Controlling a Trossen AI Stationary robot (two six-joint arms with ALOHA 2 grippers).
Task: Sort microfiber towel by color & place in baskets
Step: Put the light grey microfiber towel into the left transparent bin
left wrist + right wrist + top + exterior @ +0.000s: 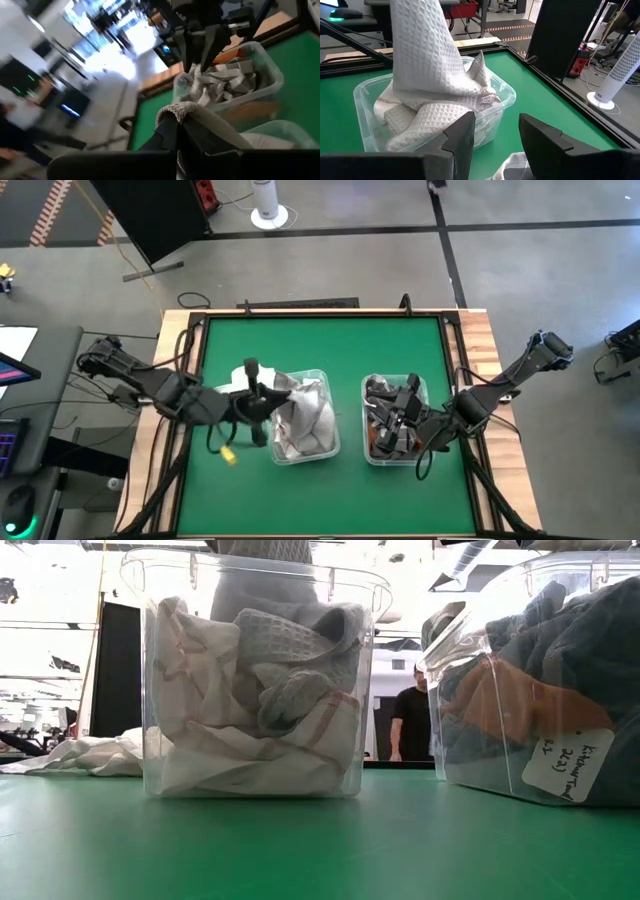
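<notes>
- Two clear baskets on the green table (pixel 300 340): light basket (pixel 302 418) on the left holding pale towels, dark basket (pixel 390 420) on the right holding grey ones.
- Left end effector (pixel 262 402) clamped shut on a white waffle towel (pixel 420 55), lifted above the light basket, its lower end already draped inside on the pile.
- Right end effector (pixel 408 418) parked over the dark basket, fingers parted, nothing visibly held; best left waiting there.
- Step in hand, judged: dropping the pale towel into the light basket.
- Lower straight down over the middle of the tub before letting go, so no fold hangs over the rim.
- Release only once most of the cloth rests on the heap; waffle weave likely to cling and drag back out otherwise.
- Lift away vertically after opening, watching for a corner snagged on a finger.
- One more pale cloth (pixel 85 755) lying on the table beside the light basket, probably next to collect.
</notes>
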